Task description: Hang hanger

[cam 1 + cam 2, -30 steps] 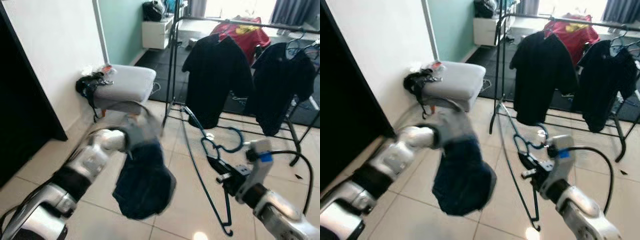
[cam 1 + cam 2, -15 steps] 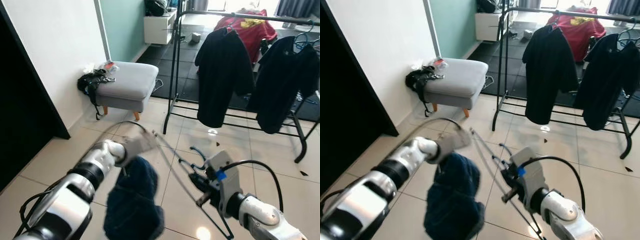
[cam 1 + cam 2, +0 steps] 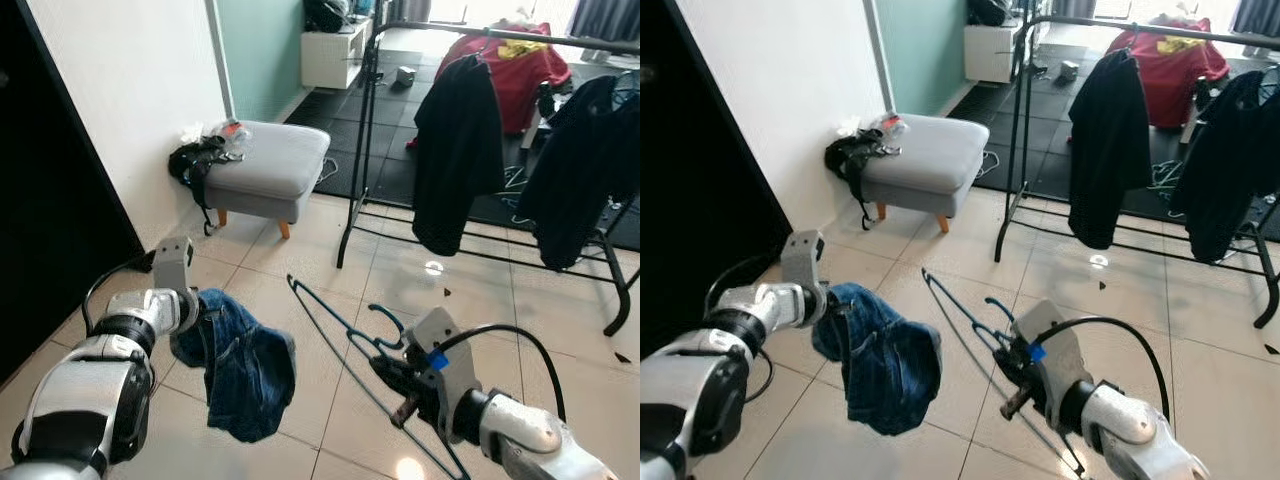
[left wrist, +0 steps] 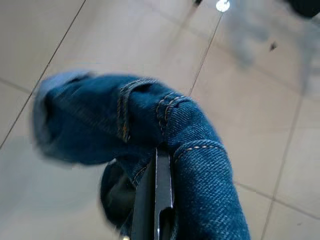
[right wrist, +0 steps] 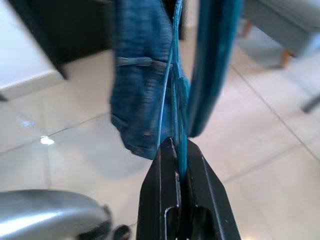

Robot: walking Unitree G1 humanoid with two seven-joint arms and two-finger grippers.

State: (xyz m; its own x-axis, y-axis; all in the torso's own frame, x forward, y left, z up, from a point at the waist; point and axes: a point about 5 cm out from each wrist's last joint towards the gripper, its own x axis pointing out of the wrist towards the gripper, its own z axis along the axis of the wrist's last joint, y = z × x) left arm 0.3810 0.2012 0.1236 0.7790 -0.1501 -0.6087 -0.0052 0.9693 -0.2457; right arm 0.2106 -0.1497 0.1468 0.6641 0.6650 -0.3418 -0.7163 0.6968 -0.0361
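I am holding my right claw (image 5: pixel 176 150) out low on the near right, its two black fingers pinched tight on the thin wire of a teal hanger (image 3: pixel 345 330). The hanger is slanting across the tiled floor (image 3: pixel 300 250) in front of me, one long arm running up and to the left from my grip, its hook (image 3: pixel 385 318) curling just above the claw, and the rest of the frame dropping down toward the near edge.

My left claw (image 4: pixel 156 200) is reaching out on the near left, fingers closed on a fold of blue jeans (image 3: pixel 240 365) (the denim is bunching thickly around the fingers in the left wrist view). The jeans are drooping in a loose bundle from that grip, hanging above the tiles and just left of the hanger's long arm; I cannot tell whether the two are touching.

Farther off, a black clothes rack (image 3: pixel 350 150) is standing on the right side of the room, with a black shirt (image 3: pixel 458 150) hanging from its rail, another dark garment (image 3: pixel 580 170) to the right of that, and a red garment (image 3: pixel 510 60) behind them. On the far left, a grey footstool (image 3: pixel 275 165) is sitting against the white wall (image 3: pixel 120 100), with a black bag (image 3: pixel 195 165) draped at its left end.
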